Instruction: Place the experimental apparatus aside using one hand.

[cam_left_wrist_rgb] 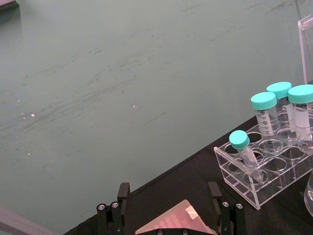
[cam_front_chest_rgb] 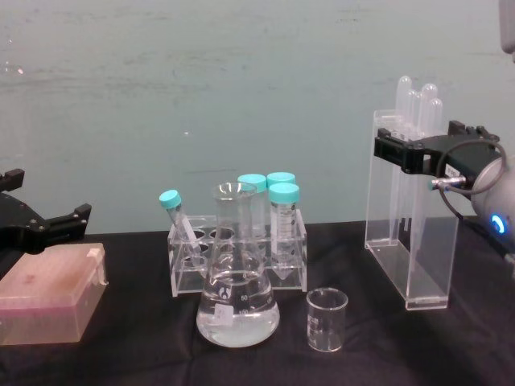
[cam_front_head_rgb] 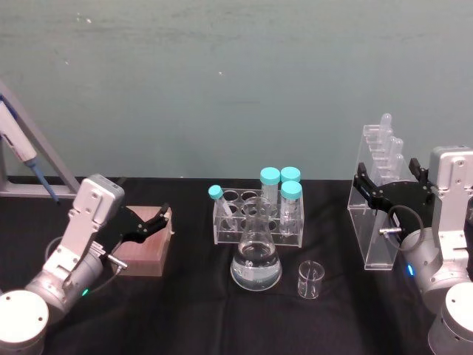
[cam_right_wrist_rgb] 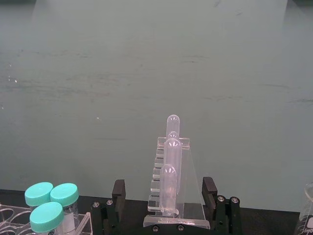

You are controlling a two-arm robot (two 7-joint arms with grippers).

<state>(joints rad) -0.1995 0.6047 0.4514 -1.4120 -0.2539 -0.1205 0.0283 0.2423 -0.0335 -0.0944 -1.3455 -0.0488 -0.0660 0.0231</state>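
Clear acrylic forms the pipette stand, which stands upright on the black table at your right, its plastic pipettes rising from the stepped slots. The right gripper reaches around the stand's upper part with one finger on each side; the jaws are spread and not closed on the walls, for the right wrist view shows a gap at one side. You may read this high straddle as a way to take the narrow body below the pipette bulbs without touching them. Toward the middle, well apart from the stand, the small beaker and the conical flask of clear liquid stand just in front of the tube rack with its teal-capped tubes. These fill the ground to the stand's left, so judge the bare table at the right the safer side. The left gripper hangs open over a pink box at the far left, idle.
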